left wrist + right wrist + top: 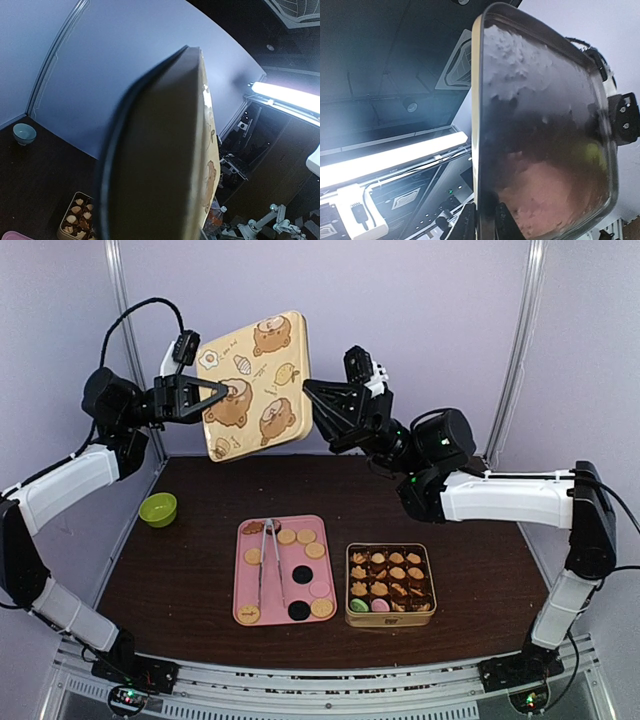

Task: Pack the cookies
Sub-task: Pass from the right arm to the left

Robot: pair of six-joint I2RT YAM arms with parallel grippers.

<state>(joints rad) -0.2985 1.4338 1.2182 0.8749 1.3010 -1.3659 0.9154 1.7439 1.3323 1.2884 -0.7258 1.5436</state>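
The cookies (pixel 390 575) fill the tin (pixel 391 621), with more on the pink tray (pixel 243 585). I'm holding the lid (pixel 255 385) aloft, left gripper (pixel 220 393) and right gripper (pixel 308 390) each clamped on an edge. Next, I judge, it must come down squarely over the tin.

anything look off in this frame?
No. The bear-print lid hangs tilted in the air between the left gripper and right gripper, high off the table and away from the open tin. The tongs lie among loose cookies on the pink tray. Nothing looks spilled or damaged.
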